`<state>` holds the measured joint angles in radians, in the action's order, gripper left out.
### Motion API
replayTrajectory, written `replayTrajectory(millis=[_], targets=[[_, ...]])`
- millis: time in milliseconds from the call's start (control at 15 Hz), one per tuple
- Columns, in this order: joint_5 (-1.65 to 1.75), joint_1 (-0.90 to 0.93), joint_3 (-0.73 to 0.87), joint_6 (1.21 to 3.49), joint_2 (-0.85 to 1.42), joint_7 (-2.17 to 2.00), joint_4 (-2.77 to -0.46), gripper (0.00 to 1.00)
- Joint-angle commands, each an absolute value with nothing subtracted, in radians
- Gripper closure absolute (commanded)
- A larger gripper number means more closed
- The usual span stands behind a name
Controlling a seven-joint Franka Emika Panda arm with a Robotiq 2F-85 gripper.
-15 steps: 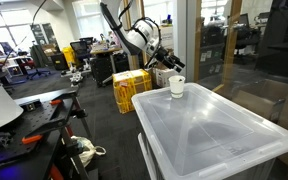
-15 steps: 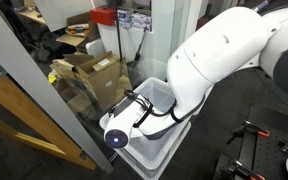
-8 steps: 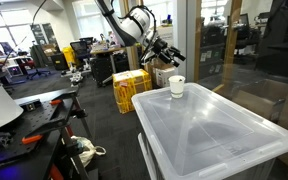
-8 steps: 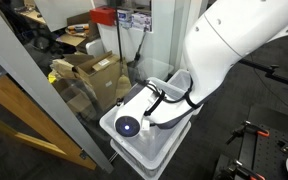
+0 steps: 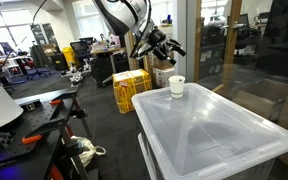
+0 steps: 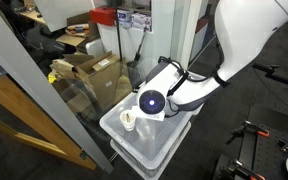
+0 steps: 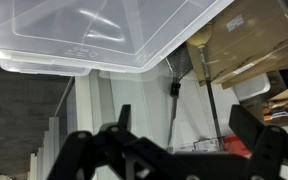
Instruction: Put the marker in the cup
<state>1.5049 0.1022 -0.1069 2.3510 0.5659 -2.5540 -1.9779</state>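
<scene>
Translucent bin lid (image 5: 219, 135) fills the foreground and serves as the work surface; the cup (image 5: 177, 86) stands upright near its far edge. Above and beyond it, the gripper (image 5: 172, 47) hangs with jaws spread and empty, having risen over the last second from just beside the cup's rim to well clear of it. The marker shows neither on the lid nor between the jaws. It is probably inside the cup, whose interior shows an object in the second exterior view. The rise suggests withdrawal after release. Behind lies a yellow crate (image 5: 131, 88).
</scene>
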Motion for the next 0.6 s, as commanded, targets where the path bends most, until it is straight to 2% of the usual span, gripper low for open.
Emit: replayTrajectory(millis=[0,533], targets=[[1.517,0.049,-0.095,2.462,0.456,-2.564,-2.096,0.0],[1.558,-0.069,-0.064,2.774,0.391,-2.341,-2.173,0.0]])
